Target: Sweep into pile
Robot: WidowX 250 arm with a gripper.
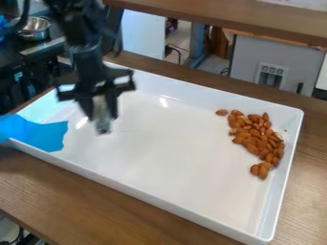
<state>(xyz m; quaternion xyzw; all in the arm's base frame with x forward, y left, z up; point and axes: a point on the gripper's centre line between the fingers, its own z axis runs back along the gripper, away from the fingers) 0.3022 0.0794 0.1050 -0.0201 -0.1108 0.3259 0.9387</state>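
No readable text or numbers anywhere.

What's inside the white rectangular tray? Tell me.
Brown, oval almonds lie clustered toward the right end of the tray. A bright-blue sheet overlaps its left corner; anything beneath is hidden.

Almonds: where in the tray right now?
In the camera view, the almonds lie at the right end of the white tray, close to its right wall.

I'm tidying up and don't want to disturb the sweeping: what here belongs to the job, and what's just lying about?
For the job: almonds, white tray, claw.

Lying about: metal pot at the back left; blue sheet over the tray's left corner, probably.
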